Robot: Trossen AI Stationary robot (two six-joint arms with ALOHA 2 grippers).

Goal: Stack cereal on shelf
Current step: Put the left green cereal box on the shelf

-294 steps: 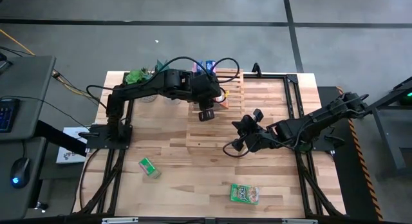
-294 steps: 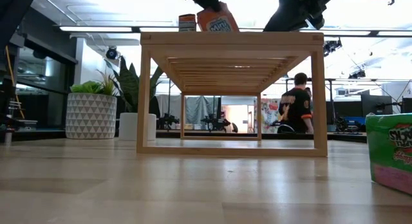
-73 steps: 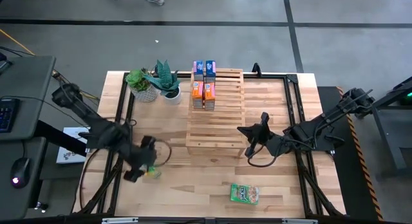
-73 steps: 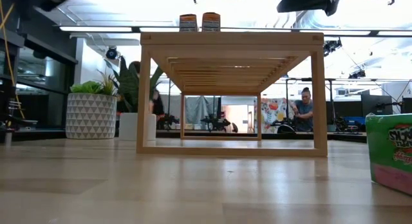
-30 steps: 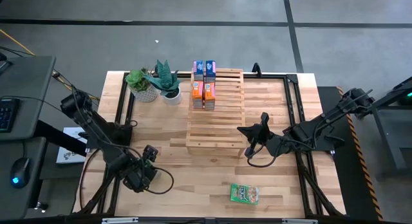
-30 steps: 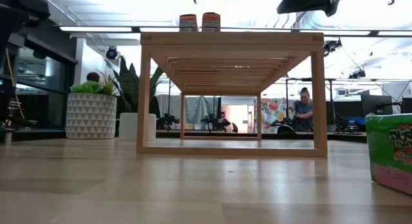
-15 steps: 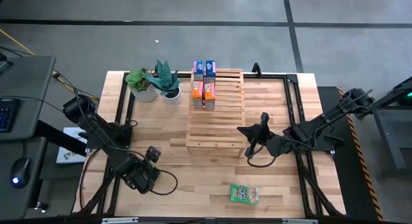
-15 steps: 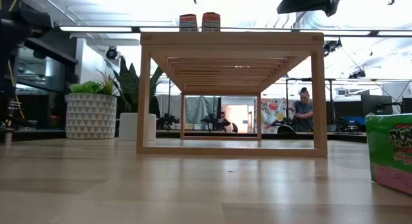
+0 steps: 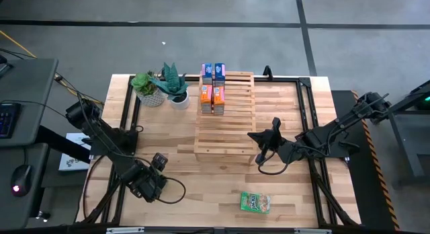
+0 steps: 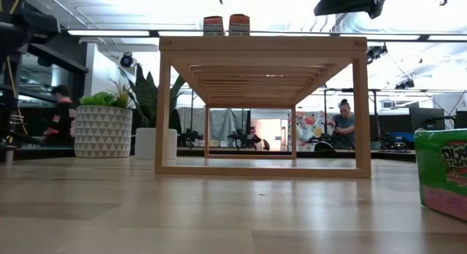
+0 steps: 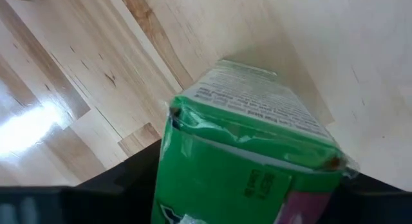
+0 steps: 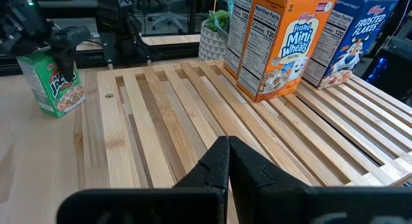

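My left gripper (image 9: 152, 183) is low over the table's near left part, shut on a green cereal box (image 11: 251, 153). In the right wrist view that box (image 12: 55, 82) stands upright under it. A second green box (image 9: 254, 202) lies flat near the near edge and also shows in the low view (image 10: 441, 174). The shelf (image 9: 225, 113) stands mid-table. Two orange boxes (image 9: 212, 99) and two blue boxes (image 9: 213, 71) stand upright on its far left part. My right gripper (image 9: 254, 137) hovers shut by the shelf's near right corner. My left gripper pinches the green box between its two fingers (image 11: 116, 179), one on each side, near the box's upper end (image 12: 48, 56). It comes from above, pointing down. The box stays upright; I cannot tell whether its lower end rests on the table.
Two potted plants (image 9: 160, 88) stand at the far left beside the shelf. Black frame rails (image 9: 306, 106) run along the table's left and right sides. Bare tabletop lies between the shelf and the near edge. People (image 10: 343, 122) are in the room behind.
My left arm has moved from over the shelf down to the green box at the near left. My right arm has moved a little, and the orange box my left gripper held tilted now stands upright on the shelf. A person has come into view in the room behind.
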